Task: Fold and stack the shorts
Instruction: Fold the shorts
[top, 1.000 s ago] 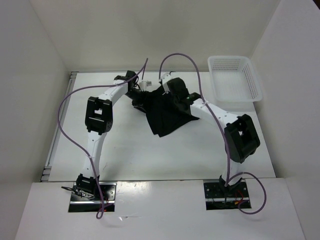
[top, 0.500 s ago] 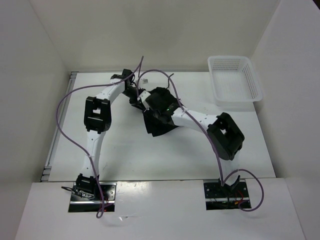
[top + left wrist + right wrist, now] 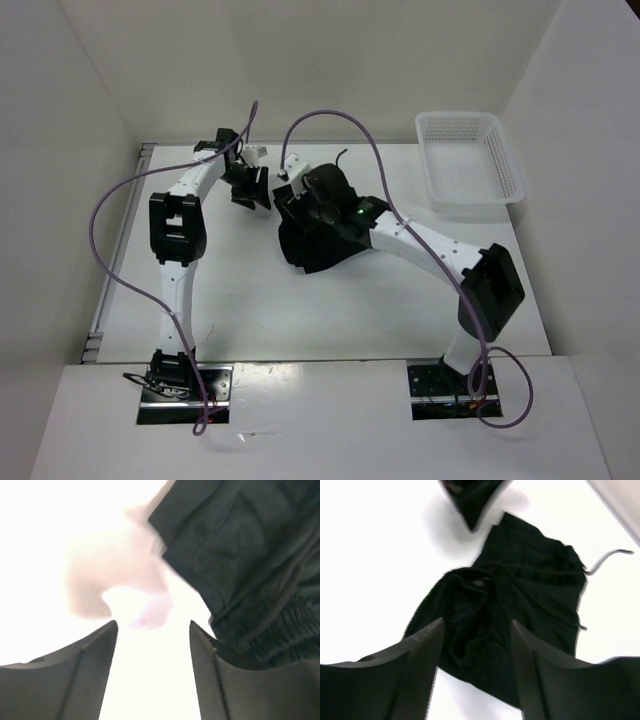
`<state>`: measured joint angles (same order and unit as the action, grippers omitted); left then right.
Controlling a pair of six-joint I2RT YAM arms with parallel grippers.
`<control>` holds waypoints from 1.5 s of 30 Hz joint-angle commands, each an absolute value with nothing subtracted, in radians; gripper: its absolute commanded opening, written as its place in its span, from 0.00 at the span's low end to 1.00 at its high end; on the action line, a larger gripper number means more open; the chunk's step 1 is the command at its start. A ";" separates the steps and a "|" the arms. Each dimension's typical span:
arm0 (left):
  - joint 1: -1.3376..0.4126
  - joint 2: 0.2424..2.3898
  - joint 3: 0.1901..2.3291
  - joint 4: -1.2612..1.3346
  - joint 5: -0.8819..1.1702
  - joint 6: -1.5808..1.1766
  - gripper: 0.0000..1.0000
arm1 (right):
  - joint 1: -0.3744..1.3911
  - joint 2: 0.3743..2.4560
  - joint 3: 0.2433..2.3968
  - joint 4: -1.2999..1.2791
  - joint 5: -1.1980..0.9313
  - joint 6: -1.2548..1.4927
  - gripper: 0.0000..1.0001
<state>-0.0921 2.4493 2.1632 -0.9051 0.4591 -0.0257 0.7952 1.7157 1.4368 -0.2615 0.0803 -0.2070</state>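
Shorts bunched on table; both jaws spread, empty; right well above fabric.

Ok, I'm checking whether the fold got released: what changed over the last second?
Both let go. The left gripper opened and drew away leftward from the shorts. The right gripper opened and now hangs well above them. The shorts went from a spread, held-up sheet to a more compact heap on the table. The white basket stayed put.
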 commanded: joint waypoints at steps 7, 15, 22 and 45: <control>-0.256 2.284 2.090 -0.997 0.377 0.000 0.79 | 0.574 1.725 1.226 -0.160 0.149 -0.262 0.36; -0.322 2.247 1.990 -0.963 0.308 0.000 0.82 | 0.545 1.738 1.226 -0.193 -0.064 -0.262 0.60; -0.322 2.171 1.971 -0.963 0.296 0.000 0.81 | 0.627 1.700 1.246 -0.255 -0.230 -0.230 0.73; -0.281 2.275 1.873 -0.890 0.454 0.000 0.50 | 0.707 1.868 1.262 -0.187 -0.153 -0.103 0.50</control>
<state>-0.2840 2.2585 1.8328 -0.9379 0.4221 -0.0063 0.6853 1.8507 1.2140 -0.2287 -0.1463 -0.1429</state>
